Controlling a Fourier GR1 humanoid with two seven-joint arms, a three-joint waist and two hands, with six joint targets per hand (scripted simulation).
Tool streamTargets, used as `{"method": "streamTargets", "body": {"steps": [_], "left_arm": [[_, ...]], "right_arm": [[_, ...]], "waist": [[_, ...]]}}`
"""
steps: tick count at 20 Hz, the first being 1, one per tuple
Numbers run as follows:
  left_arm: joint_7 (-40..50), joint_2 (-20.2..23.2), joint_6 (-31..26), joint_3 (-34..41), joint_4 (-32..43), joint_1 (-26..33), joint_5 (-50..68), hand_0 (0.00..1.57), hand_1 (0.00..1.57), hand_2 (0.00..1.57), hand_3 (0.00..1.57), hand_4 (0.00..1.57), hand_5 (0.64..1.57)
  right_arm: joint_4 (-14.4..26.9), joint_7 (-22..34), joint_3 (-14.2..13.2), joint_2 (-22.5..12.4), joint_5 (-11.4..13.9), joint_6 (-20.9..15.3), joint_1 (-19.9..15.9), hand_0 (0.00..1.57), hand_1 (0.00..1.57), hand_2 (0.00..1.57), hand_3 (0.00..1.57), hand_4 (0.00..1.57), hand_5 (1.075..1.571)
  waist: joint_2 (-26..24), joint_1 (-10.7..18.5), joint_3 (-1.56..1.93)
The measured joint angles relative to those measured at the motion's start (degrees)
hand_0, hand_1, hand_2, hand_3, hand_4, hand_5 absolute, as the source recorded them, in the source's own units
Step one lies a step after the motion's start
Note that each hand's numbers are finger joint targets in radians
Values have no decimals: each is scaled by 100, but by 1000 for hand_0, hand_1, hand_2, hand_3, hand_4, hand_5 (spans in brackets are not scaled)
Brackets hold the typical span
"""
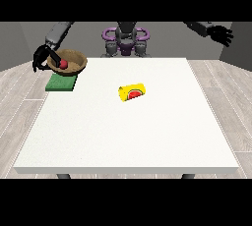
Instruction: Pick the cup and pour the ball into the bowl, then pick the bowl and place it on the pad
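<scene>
Hand at view's left (41, 57): fingers curled on bowl (69, 63) rim, bowl over green pad (61, 83), ball (64, 64) inside. Cup (132, 92) on its side mid-counter (128, 136). Hand at view's right (221, 35) raised, fingers spread.

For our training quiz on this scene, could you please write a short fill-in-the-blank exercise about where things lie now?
1. The red ball lies inside the ____.
2. The yellow cup lies on its ____ on the white table.
3. The brown bowl is above the ____ pad.
4. The hand at the view's ____ is at the bowl's rim.

Missing words: bowl; side; green; left
</scene>
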Motion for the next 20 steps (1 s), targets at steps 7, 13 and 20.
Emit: {"method": "streamTargets", "body": {"steps": [7,13,20], "left_arm": [[-217,596,-516,449,492,-73,344,0,0,0,0,1189,1558],[-362,730,-639,528,461,-87,430,0,0,0,0,1174,1549],[-281,675,-631,385,397,-33,377,0,0,0,0,1007,1569]], "right_arm": [[216,-305,-302,-28,-171,-146,-85,1571,1571,1571,709,0,1560],[646,-359,-550,-381,-200,-253,-189,420,420,562,917,0,1518],[916,-176,-506,-478,-238,67,-428,0,0,0,0,0,1361]], "waist": [[306,9,1],[550,100,3],[356,124,3]]}}
